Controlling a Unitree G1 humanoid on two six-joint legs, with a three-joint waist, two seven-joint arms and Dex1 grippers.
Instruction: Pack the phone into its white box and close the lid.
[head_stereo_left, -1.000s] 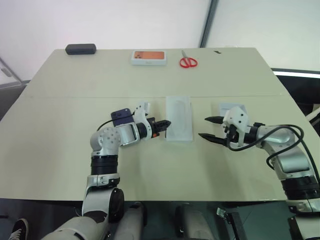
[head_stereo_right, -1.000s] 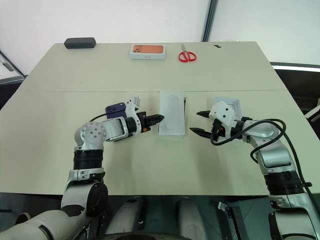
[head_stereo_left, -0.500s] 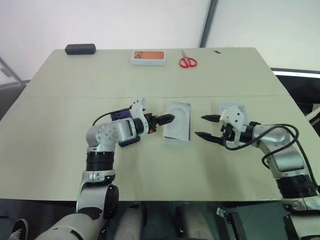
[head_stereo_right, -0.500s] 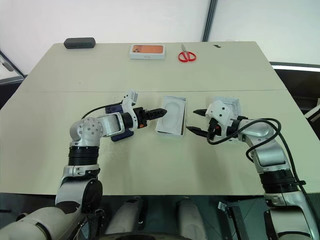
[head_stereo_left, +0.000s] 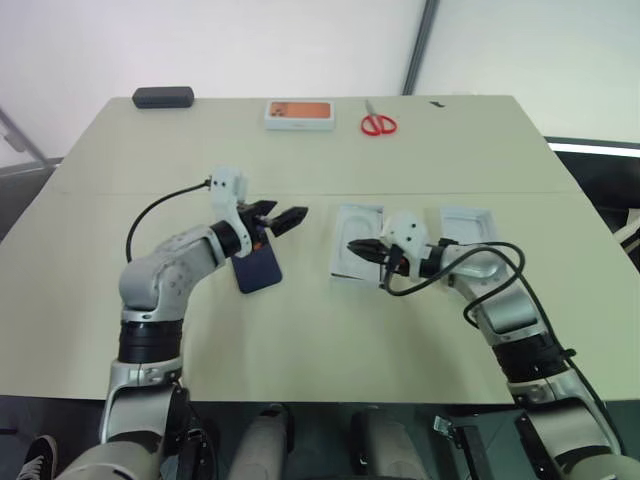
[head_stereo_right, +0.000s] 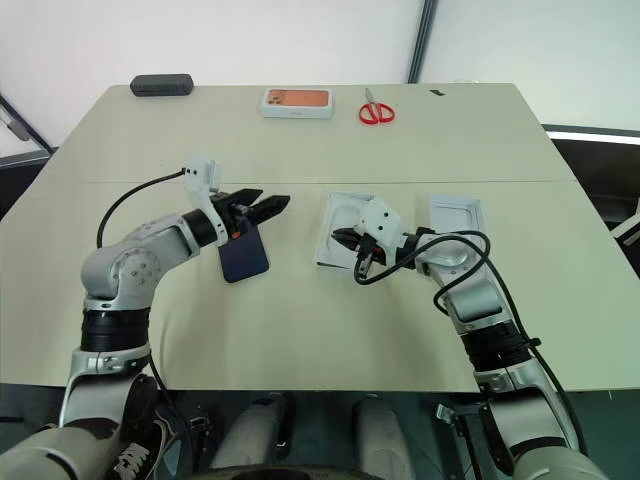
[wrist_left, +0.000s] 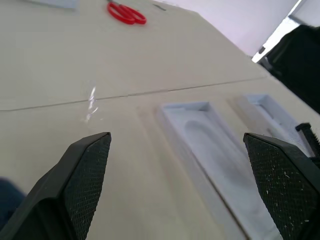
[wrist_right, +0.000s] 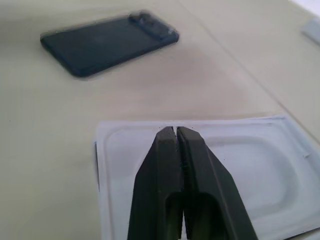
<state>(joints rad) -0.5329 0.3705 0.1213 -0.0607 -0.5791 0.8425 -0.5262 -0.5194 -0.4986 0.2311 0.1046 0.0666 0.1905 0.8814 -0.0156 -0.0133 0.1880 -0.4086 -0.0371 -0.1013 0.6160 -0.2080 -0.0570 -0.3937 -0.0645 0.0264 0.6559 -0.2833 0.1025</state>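
- Phone (head_stereo_left: 260, 270) lies flat on the table, well to the left of the white box (head_stereo_left: 342, 225) and apart from it. Nothing holds it.
- My left gripper (head_stereo_left: 285, 214) hangs just above the phone's far end, on the same side of the box. Its fingers are spread wide and grip nothing.
- My right gripper (wrist_right: 175, 131) sits over the middle of the box, its fingers pressed together. I see nothing pinched between them.
- The box is not free to take the phone: a white insert (wrist_right: 240, 165) with an oval recess lies inside it.
- What I take for the lid (head_stereo_left: 467, 225) rests open side up, just to the right of the box.
- Far behind the box, along the table's back edge, lie red scissors (head_stereo_left: 377, 124), a white-and-orange box (head_stereo_left: 299, 114) and a black case (head_stereo_left: 162, 97). None of them belongs to this job.
- I judge the packing hardly begun, with the step in hand being to ready the box.
- Next, I think the insert has to come out or be seated flat. Then my left gripper must come down, close across the phone's long edges, and carry it over to the box without knocking the box aside.
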